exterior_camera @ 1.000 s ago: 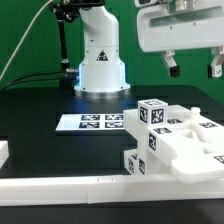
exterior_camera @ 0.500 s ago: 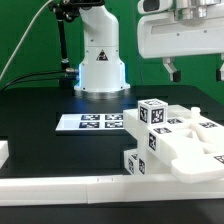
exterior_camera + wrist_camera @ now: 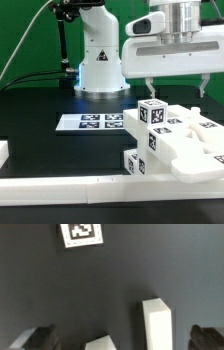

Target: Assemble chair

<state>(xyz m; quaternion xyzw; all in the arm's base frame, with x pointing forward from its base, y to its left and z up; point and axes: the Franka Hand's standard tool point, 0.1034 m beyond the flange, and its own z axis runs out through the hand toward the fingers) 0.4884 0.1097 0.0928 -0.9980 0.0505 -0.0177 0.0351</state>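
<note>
The chair's white parts [image 3: 172, 142] lie in a cluster on the black table at the exterior view's right: blocky slabs and square bars with black-and-white tags, one tagged block [image 3: 151, 112] standing highest. My gripper [image 3: 175, 89] hangs open just behind that cluster and holds nothing. In the wrist view the two dark fingertips [image 3: 38, 338] frame the table far below. A white bar end [image 3: 155, 322] and a smaller white corner [image 3: 100, 343] rise between them, untouched.
The marker board [image 3: 90, 122] lies flat on the table at centre. The arm's white base [image 3: 100, 60] stands behind it. A low white rim wall [image 3: 60, 186] runs along the near edge. A white tagged piece [image 3: 82, 234] shows on the table in the wrist view.
The gripper has come down and shifted toward the exterior view's left, from the top right corner to just behind the chair parts. Its jaws have stayed open.
</note>
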